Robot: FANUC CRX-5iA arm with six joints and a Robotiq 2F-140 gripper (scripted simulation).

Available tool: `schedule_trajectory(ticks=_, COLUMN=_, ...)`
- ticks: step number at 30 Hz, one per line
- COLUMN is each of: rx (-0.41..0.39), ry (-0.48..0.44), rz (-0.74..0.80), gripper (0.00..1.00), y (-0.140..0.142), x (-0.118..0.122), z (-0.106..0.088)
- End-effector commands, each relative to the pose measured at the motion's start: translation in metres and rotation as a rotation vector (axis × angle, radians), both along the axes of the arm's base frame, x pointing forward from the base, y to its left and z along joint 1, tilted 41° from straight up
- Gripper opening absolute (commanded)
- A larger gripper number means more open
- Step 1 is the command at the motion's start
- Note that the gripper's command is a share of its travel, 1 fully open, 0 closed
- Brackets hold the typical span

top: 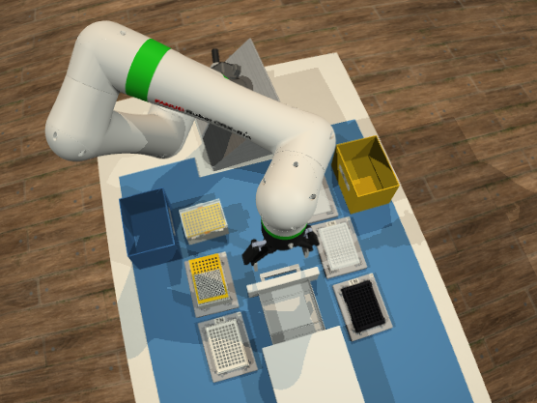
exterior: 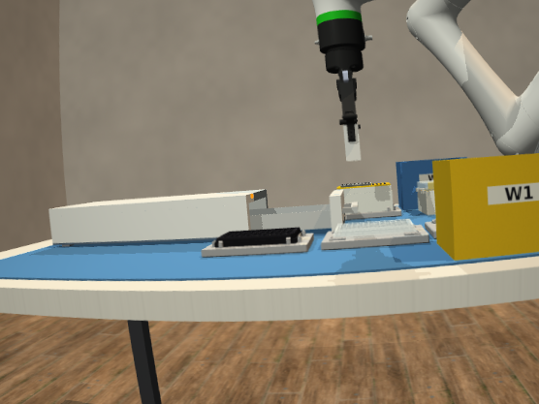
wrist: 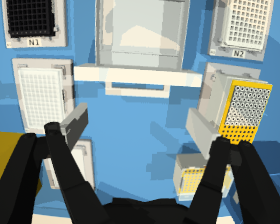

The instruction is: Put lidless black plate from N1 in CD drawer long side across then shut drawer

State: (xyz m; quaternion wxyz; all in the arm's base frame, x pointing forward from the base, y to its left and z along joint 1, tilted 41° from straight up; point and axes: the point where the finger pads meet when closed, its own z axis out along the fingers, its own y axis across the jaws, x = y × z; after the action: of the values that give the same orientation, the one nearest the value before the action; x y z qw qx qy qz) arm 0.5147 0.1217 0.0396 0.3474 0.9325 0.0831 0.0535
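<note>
The black plate (top: 363,305) lies flat in its grey nest N1, to the right of the cooler's drawer; it also shows in the side view (exterior: 259,236) and at the wrist view's top left (wrist: 28,3). The white cooler CD (top: 314,368) has its drawer (top: 292,310) pulled out and empty, with the bar handle (top: 280,273) toward the arm. Its amber lamp (exterior: 251,197) is lit. My gripper (top: 281,252) (wrist: 138,115) is open wide and empty. It points down and hangs well above the bench, just in front of the handle.
A yellow bin W1 (top: 367,172) stands at the right and a blue bin (top: 147,228) at the left. A lidded tip box (top: 204,220), a yellow-rimmed rack (top: 209,278) and two white plates (top: 339,245) (top: 227,346) in nests surround the drawer.
</note>
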Motion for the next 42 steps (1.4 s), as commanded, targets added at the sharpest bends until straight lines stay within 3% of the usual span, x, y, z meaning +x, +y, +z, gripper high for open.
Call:
schedule_trajectory(ticks=1, rx=0.0, ry=0.0, rz=0.0, gripper=0.87, y=-0.004, x=0.007, z=-0.006)
schedule_trajectory(ticks=42, rx=0.0, ry=0.0, rz=0.0, gripper=0.87, y=-0.029, x=0.013, z=-0.035)
